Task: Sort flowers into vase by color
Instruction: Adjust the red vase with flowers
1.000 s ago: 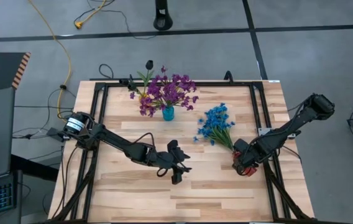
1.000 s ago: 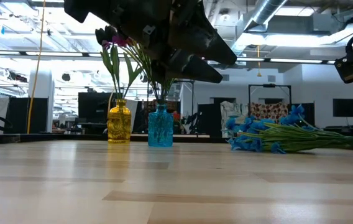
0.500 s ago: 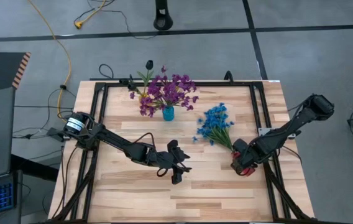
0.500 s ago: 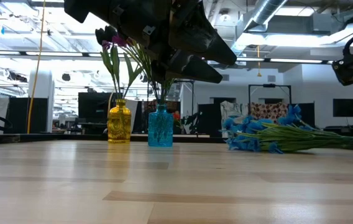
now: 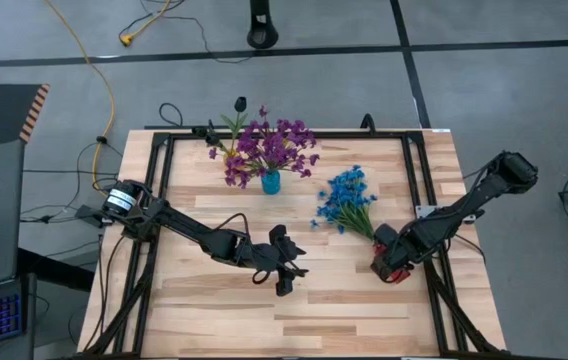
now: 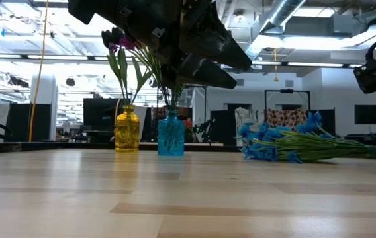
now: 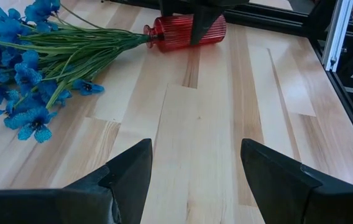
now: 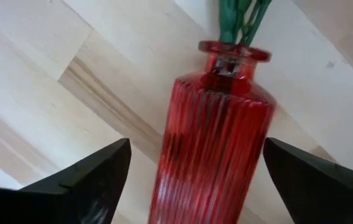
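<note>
Wooden table (image 5: 364, 310) under everything, framed in black rails.

Left arm (image 5: 194, 235): reaches in low from the left edge and ends well in front of the blue vase (image 5: 270, 182). Same pose as a second ago. Left gripper (image 5: 292, 277): hangs over bare wood, jaws spread wide, nothing between them.

Right arm (image 5: 464, 208): comes in from the right edge, far to the right of the blue vase. Right gripper (image 5: 384, 262): sits in front of the blue vase and to its right, jaws spread and straddling the red vase (image 5: 389, 272). Cannot tell whether the fingers touch the glass. Has crept a little closer to the blue vase over the last second.

Purple flowers (image 5: 269, 148): stand upright in the blue vase as a full bunch, unchanged.

Blue flowers (image 5: 347, 197): lie flat on the wood just right of the blue vase, blossoms toward it, stems running away into the neck of the red vase. Slid slightly toward the blue vase along with the red vase.

Red vase: lies on its side, mouth pointing back toward the blue vase.

Yellow vase (image 6: 126, 131): stands just left of the blue vase and holds a dark flower (image 5: 241, 103) on a green stem. Not moved.
</note>
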You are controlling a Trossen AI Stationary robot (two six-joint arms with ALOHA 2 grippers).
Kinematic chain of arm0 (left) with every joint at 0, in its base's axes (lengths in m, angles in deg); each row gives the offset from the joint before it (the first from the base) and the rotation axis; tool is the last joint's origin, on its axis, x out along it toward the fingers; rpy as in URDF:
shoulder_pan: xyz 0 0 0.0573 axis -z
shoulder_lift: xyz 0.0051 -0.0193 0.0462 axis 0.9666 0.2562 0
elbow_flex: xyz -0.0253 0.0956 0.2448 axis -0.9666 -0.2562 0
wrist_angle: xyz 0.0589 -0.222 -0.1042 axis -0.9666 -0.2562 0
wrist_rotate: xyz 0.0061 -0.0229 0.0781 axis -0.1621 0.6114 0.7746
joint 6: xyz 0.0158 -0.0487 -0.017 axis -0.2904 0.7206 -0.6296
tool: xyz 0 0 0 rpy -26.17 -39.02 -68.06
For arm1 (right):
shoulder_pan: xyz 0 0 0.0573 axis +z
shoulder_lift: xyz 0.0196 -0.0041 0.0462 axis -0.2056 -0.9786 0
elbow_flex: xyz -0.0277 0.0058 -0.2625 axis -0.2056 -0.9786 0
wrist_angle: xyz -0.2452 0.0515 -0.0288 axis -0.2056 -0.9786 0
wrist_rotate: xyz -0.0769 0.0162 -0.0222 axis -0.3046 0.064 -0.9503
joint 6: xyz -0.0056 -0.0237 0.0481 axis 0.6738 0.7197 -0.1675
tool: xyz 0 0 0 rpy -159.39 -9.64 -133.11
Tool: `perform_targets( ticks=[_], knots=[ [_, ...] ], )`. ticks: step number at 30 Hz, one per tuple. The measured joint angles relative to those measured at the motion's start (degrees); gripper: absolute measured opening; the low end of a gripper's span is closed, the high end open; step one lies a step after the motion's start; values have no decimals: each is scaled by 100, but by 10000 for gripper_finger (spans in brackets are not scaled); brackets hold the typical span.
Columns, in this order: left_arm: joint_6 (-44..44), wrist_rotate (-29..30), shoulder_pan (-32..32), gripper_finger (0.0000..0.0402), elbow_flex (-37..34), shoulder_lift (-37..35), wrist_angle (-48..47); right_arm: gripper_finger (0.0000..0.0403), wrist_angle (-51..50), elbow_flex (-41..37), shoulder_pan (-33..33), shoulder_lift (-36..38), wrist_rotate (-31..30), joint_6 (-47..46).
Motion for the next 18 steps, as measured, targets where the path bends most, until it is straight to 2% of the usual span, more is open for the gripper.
perform_targets(
  ticks=[10,18],
  knots=[
    [-2,0,0,233,0,0,0,351,-4,2,0,-24,-234,1],
    [-4,0,0,233,0,0,0,300,23,9,0,-674,-50,17]
  ],
)
